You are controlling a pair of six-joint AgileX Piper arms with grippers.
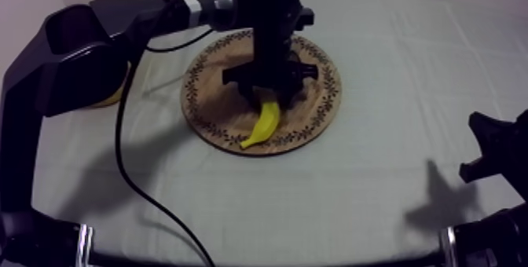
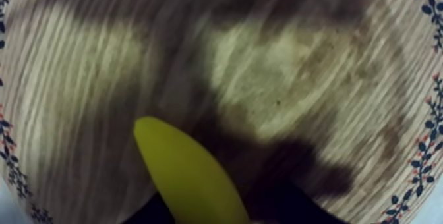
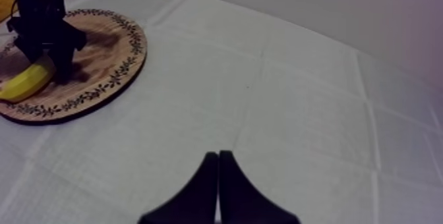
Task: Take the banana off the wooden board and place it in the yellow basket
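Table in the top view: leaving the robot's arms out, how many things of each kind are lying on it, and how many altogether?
Banana: 1, lying on the board
Round wooden board with a patterned rim: 1
Yellow basket: 1, partly hidden
Total: 3

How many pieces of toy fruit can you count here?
1: the banana lies on the wooden board, one end at the left gripper. No more is hidden under it.
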